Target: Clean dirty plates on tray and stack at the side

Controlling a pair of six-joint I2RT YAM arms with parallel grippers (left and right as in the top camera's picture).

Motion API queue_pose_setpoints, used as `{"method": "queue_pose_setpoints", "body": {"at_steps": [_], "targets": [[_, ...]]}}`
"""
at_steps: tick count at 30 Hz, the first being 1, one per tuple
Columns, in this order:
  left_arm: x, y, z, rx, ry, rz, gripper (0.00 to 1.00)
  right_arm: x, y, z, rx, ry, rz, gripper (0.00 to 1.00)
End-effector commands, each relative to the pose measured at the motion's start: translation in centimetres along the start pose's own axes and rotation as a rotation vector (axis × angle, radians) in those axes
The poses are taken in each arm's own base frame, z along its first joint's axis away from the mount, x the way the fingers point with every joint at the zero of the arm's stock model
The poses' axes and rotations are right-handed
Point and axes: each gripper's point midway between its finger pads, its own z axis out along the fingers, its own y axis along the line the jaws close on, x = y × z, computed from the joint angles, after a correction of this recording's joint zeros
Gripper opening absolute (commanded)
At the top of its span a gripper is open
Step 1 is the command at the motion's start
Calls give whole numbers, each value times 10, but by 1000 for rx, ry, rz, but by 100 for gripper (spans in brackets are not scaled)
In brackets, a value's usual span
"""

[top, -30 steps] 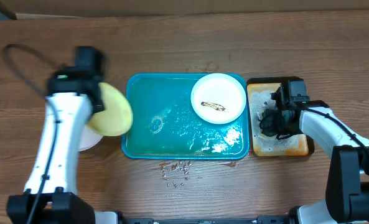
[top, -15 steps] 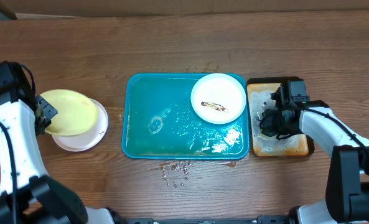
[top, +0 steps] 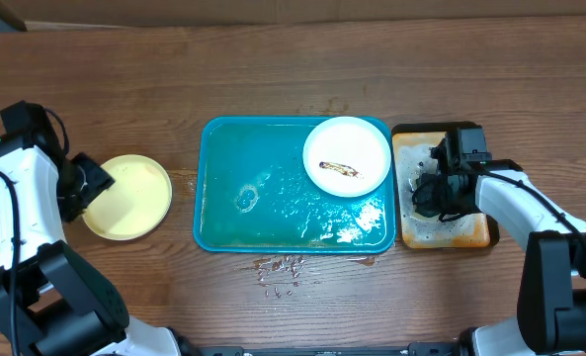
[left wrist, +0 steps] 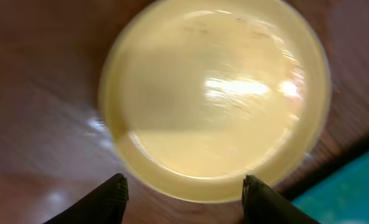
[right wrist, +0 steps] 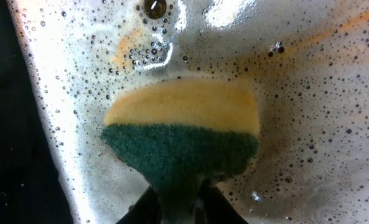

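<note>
A pale yellow-green plate (top: 126, 196) lies flat on the table left of the teal tray (top: 263, 213). It fills the left wrist view as the same plate (left wrist: 215, 93). My left gripper (top: 93, 185) sits at its left rim, open (left wrist: 184, 190), with both fingertips (left wrist: 114, 191) just off the edge. A white plate (top: 347, 156) with a brown smear rests in the tray's far right corner. My right gripper (top: 437, 190) is shut (right wrist: 179, 202) on the green side of a yellow-and-green sponge (right wrist: 181, 134) over foam. Anything under the yellow-green plate is hidden.
A small black-rimmed orange-brown tray (top: 475, 232) full of suds stands just right of the teal tray. Foam patches (top: 367, 222) lie in the teal tray's near right corner. Water drops (top: 281, 267) dot the wood in front of it.
My left arm carried the yellow-green plate leftward from the tray's edge and set it flat onto a white plate. The left jaws have opened and released it. The right arm has not moved.
</note>
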Motion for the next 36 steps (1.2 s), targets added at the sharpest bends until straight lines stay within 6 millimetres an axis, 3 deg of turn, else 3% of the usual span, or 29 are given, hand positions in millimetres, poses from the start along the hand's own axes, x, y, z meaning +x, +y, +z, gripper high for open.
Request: {"method": "queue_pose_setpoints", "body": {"at_steps": [1, 7, 11, 19, 26, 33, 36], "targets": [[23, -85, -22, 354, 43, 280, 60, 17, -5, 7, 16, 51, 3, 18], [67, -173, -34, 509, 7, 638, 65, 17, -5, 7, 16, 51, 3, 18], [96, -231, -44, 581, -73, 819, 75, 17, -5, 7, 16, 52, 6, 18], [142, -314, -46, 569, -285, 1062, 82, 17, -5, 7, 16, 52, 6, 18], [178, -361, -9, 568, -328, 1162, 87, 17, -5, 7, 16, 52, 6, 18], [187, -375, 43, 551, -290, 1182, 70, 21, -6, 7, 18, 65, 8, 18], [189, -372, 60, 523, -263, 1182, 54, 21, -6, 7, 18, 68, 8, 18]]}}
